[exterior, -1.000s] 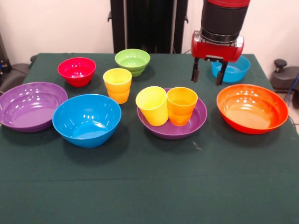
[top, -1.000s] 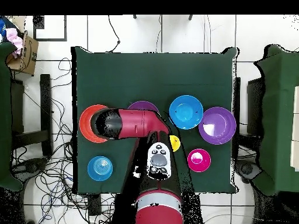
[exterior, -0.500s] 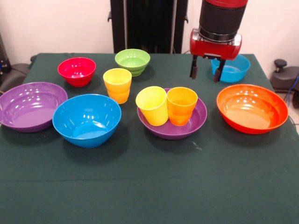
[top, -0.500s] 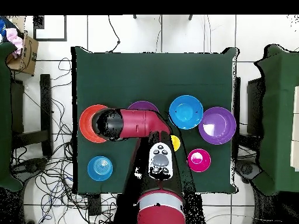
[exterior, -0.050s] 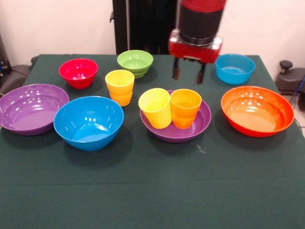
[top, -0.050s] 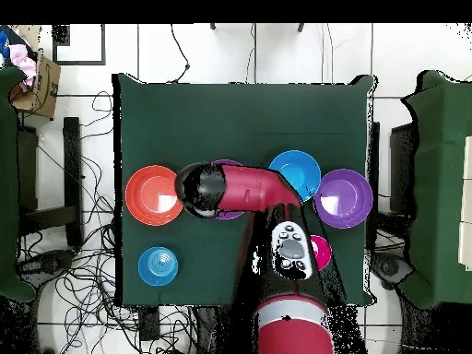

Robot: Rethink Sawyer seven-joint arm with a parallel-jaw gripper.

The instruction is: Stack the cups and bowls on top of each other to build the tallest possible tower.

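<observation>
Seven bowls and four cups spread over a dark green table. Centre: a large purple bowl holding two upright cups side by side, touching, a yellow cup and an orange cup. Just beside and behind that bowl, on the cloth: a yellow cup nested in an orange one, the only stack so far; no tower beyond that. Empty, as far as can be seen: second large purple bowl, large blue bowl touching or nearly touching it, large orange bowl, small red bowl, small light green bowl, small blue bowl.

Gripper hanging in the air above and behind the orange cup in the central bowl, fingers apart, nothing between them, touching nothing. Overhead: arm stretched across the central purple bowl, covering most of it.

Against half a second ago: gripper shifted sideways from in front of the small blue bowl toward the middle, that bowl now fully uncovered; overhead, large orange bowl now clear of the arm. Bowls and cups unmoved.

No readable writing or brand marks on any piece.
</observation>
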